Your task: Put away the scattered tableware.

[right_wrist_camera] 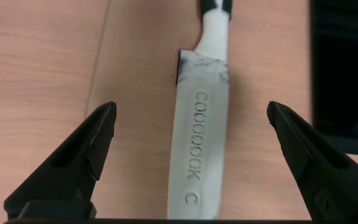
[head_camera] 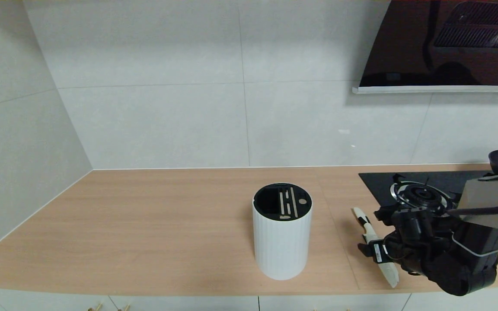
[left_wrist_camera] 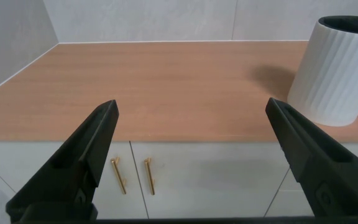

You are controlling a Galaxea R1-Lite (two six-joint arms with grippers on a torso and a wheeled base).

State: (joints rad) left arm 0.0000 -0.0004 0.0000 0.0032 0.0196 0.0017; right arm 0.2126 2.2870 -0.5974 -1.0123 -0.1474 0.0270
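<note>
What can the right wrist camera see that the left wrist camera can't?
Right wrist camera: a white knife with a dark-smudged blade, and the edge of a black glass cooktop. Left wrist camera: a white ribbed round holder and gold cabinet handles. Both: the light wooden countertop, framed by the open right gripper or left gripper.

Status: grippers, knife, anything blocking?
Right gripper open over knife, flat on counter. Left gripper open, empty. Nothing between knife and holder.
</note>
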